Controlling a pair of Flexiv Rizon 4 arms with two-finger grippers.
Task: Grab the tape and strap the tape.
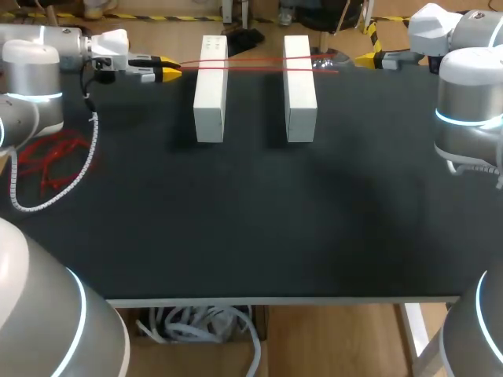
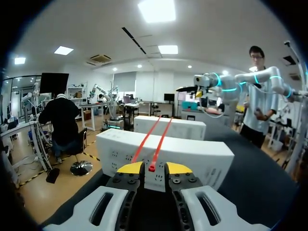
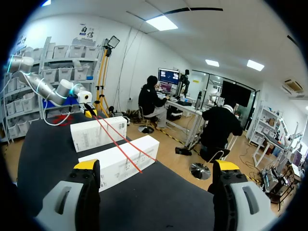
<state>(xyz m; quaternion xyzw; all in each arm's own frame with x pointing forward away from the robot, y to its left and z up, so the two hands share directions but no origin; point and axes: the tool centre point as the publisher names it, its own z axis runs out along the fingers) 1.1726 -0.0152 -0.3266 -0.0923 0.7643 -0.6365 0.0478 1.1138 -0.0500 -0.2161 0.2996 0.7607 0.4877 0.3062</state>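
Tape [image 1: 259,64] stretches across both white boxes [image 1: 211,90], one end between the left claw's parted fingers. Right claw [image 3: 156,166] gapes wide beyond the boxes, not touching it.

On your side, the black tabletop [image 1: 251,220] spreads wide and open. Toward its far edge stand the left white box [image 1: 211,88] and the right white box [image 1: 299,88], with a lane between them crossed overhead by taut red tape [image 1: 259,64].
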